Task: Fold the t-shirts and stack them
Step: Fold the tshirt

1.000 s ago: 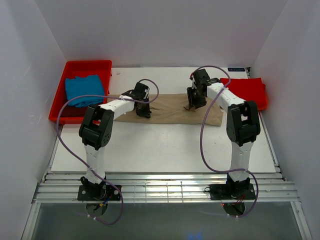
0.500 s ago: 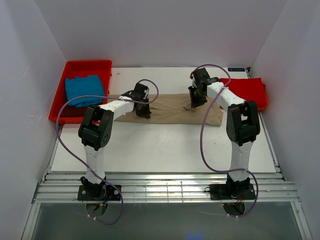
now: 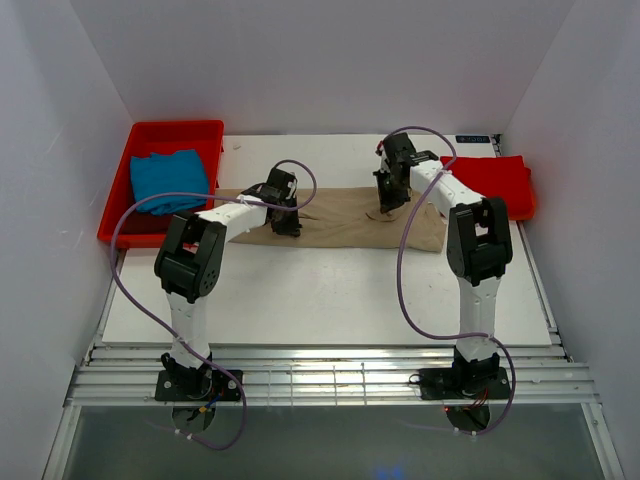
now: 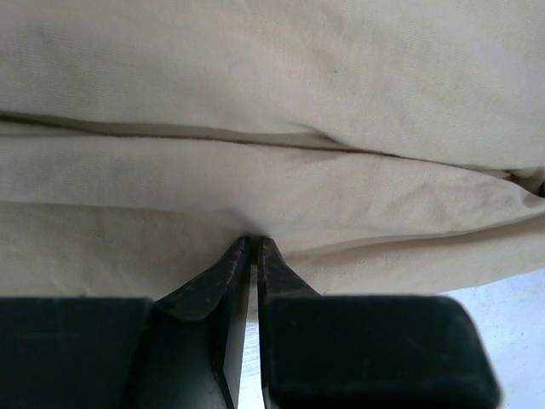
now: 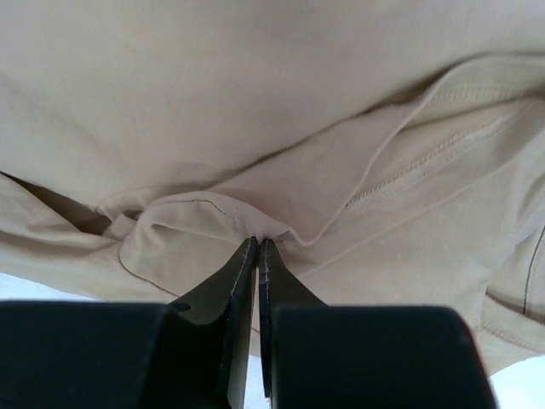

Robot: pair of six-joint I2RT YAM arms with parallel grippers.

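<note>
Top view: white counter, boxed in by plain white walls left, back and right. Grooved metal rail along the near edge, arm bases bolted there. Purple cables looping off both arms. Red plastic tray at the far left corner of the counter, folded blue t-shirt inside it. Red t-shirt flat at the far right edge, well apart from the tray. Tan t-shirt between them on the far half, flattened into a wide strip, long axis left-right across the counter, right end just beside the red t-shirt. Collar end vs hem end: cannot tell from here. Left fingers down on the strip's left part, right fingers down on its right part.

Left wrist view: left fingers nearly together, only a sliver of gap, tips nipping a fold of tan cloth. Cloth layers in horizontal bands, one dark fold line across. Bare counter at lower right.

Right wrist view: right fingers closed, tips clamped on a small raised tuck of tan cloth. Stitched hem running diagonally up to the right, just beyond the tips. Cloth rumpled around the tuck. Slivers of counter at lower left and lower right.
</note>
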